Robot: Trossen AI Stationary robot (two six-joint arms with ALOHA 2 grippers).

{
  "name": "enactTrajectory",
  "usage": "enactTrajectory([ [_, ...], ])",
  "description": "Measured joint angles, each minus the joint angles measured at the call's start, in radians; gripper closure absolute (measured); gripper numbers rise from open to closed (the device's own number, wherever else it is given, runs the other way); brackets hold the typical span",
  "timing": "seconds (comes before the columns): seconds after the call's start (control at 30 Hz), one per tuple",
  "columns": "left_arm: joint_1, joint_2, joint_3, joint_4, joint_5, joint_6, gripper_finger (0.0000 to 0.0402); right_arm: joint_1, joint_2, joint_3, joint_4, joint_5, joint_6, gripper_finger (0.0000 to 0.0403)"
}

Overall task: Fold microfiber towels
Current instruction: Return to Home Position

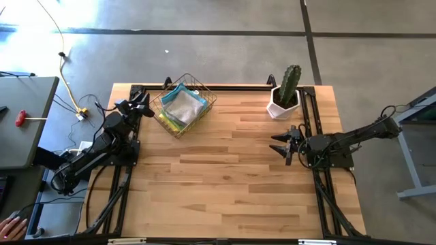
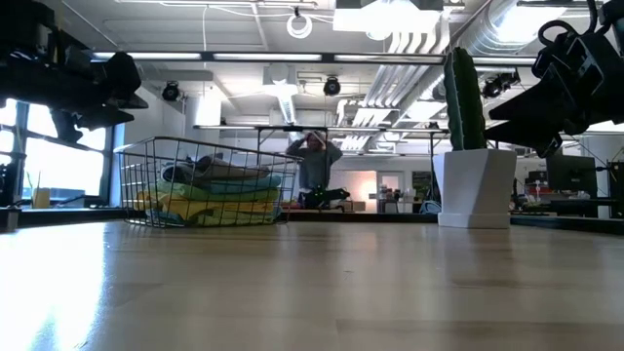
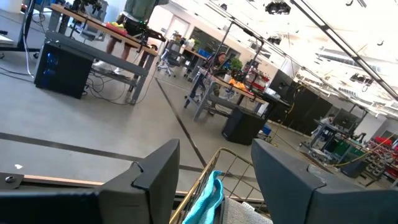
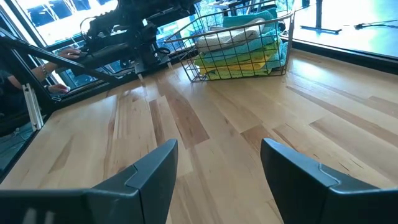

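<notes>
High view, basket: we note a wire basket point(image 1: 182, 107) on the wooden table point(image 1: 225, 170), near its far left corner.
High view, towels: the microfiber towels point(image 1: 178, 117) lie stacked inside the basket. The grey towel point(image 1: 184, 105) is on top, with light blue and yellow-green edges showing round it.
High view, left gripper: the left gripper point(image 1: 142, 103) hangs just beside the basket's left side.
High view, right gripper: the right gripper point(image 1: 278, 144) sits by the table's right edge, pointing inward, well apart from the basket.
High view, plant: a cactus point(image 1: 291, 80) stands in a white pot point(image 1: 278, 109) at the far right corner.
Low view, stack: we read grey over light blue over yellow and green, all within the basket's wire walls point(image 2: 132, 180). Both arms hang above the tabletop. A person point(image 2: 314, 166) stands in the room behind.
Left wrist view, fingers: the left fingers point(image 3: 155, 180) stand wide apart and hold nothing. Between them we see the basket rim point(image 3: 202, 186) and a fold of the light blue towel point(image 3: 212, 191).
Right wrist view, fingers: the right fingers point(image 4: 155, 171) are spread wide over bare wood, with nothing held. The basket point(image 4: 283, 53) and its towels point(image 4: 236, 43) stand far across the table, next to the left arm.
</notes>
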Motion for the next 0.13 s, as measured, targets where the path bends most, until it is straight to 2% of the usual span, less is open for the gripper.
enactTrajectory([
  [0.13, 0.000, 0.000, 0.000, 0.000, 0.000, 0.000, 0.0213, 0.000, 0.000, 0.000, 0.000, 0.000, 0.000, 0.0179],
])
